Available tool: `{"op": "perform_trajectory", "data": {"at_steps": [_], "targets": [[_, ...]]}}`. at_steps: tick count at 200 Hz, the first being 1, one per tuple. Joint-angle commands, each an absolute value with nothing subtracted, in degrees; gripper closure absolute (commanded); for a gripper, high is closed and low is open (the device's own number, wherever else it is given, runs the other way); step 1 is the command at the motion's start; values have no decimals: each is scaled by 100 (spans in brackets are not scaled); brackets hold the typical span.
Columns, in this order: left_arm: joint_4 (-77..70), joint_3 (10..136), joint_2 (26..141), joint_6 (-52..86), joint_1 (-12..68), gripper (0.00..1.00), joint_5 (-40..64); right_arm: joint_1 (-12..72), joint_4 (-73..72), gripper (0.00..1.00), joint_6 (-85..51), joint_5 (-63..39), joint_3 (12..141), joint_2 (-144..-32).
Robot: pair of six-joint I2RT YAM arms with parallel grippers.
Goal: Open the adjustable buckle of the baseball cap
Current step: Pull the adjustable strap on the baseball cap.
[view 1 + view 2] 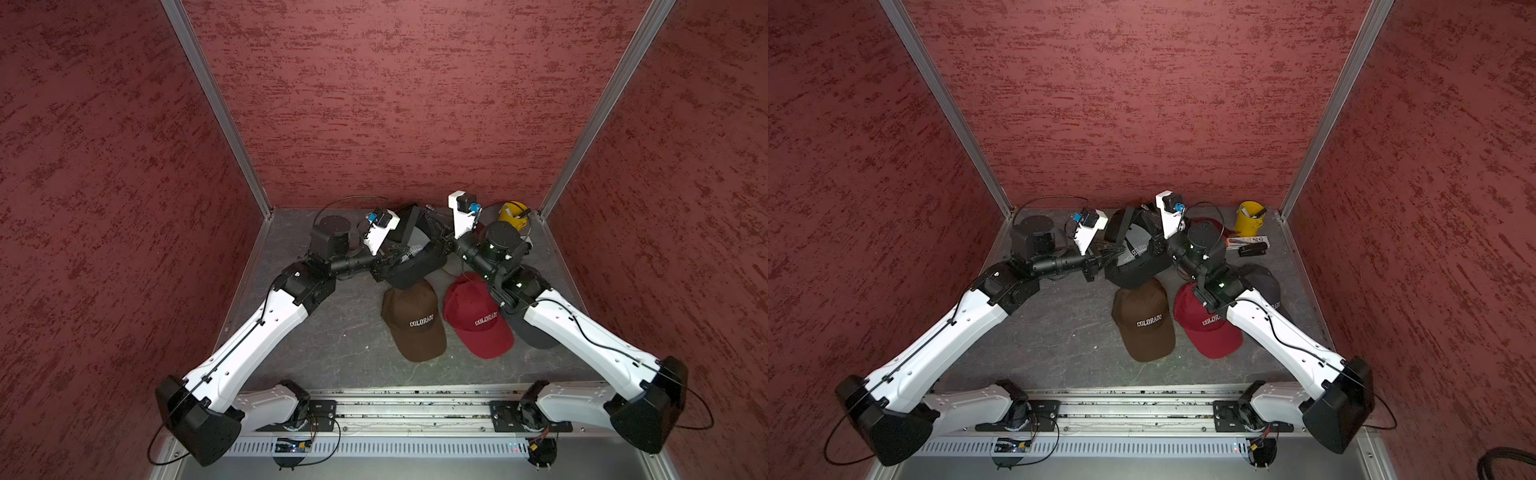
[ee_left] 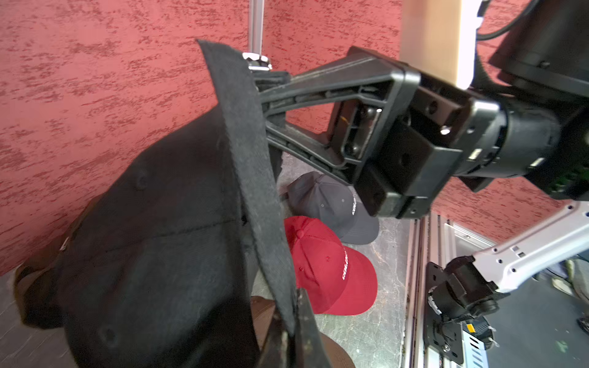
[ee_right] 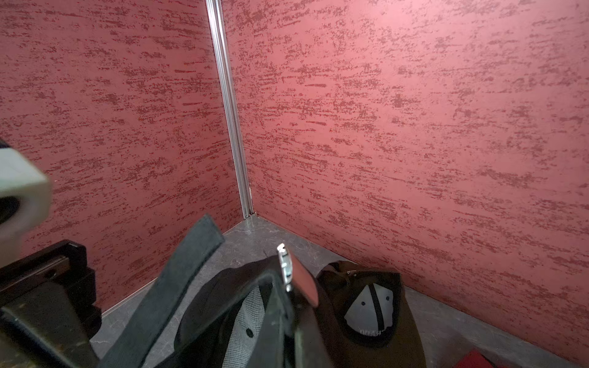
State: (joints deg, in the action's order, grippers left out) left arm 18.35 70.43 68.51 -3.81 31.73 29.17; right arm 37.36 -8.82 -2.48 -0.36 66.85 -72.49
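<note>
Black fabric baseball cap (image 1: 413, 266) held up at back centre of grey stone-look counter (image 1: 332, 332). Left gripper (image 1: 402, 250) and right gripper (image 1: 432, 217) both clamped on it. Brown cap lettered COLORADO (image 1: 413, 320) and red cap lettered COLORADO (image 1: 478, 322) lie just in front, side by side. Yellow cup (image 1: 513, 214) in back right corner.

worktop (image 1: 332, 332): grey, marbled | centre: brown cap (image 1: 415, 324), crown up | just to its right: red cap (image 1: 478, 324), crown up | toward right edge: grey cap (image 1: 1262, 282), partly hidden | far right corner: yellow cup (image 1: 1250, 218) | near it, along right edge: stapler (image 1: 1253, 249) | by far edge: upturned cap (image 3: 376, 306)
</note>
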Motion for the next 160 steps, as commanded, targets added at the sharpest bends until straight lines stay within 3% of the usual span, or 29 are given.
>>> {"op": "perform_trajectory", "data": {"at_steps": [1, 52, 79, 110, 160], "targets": [[1821, 6968, 6759, -395, 3099, 100, 2619, 3717, -1060, 100, -442, 220, 7034, -7242], [1688, 7068, 6882, -309, 2748, 100, 2189, 3716, -994, 100, -807, 263, 7175, -7379], [1757, 7291, 7111, -269, 2690, 94, 1996, 3717, -788, 100, -1233, 402, 7449, -7598], [1751, 7320, 7185, -112, 2685, 77, 1608, 3735, -682, 100, -1650, 684, 7685, -7741], [1737, 7003, 6894, 64, 2586, 76, 857, 3735, -430, 100, -2024, 899, 8083, -7938]]}}
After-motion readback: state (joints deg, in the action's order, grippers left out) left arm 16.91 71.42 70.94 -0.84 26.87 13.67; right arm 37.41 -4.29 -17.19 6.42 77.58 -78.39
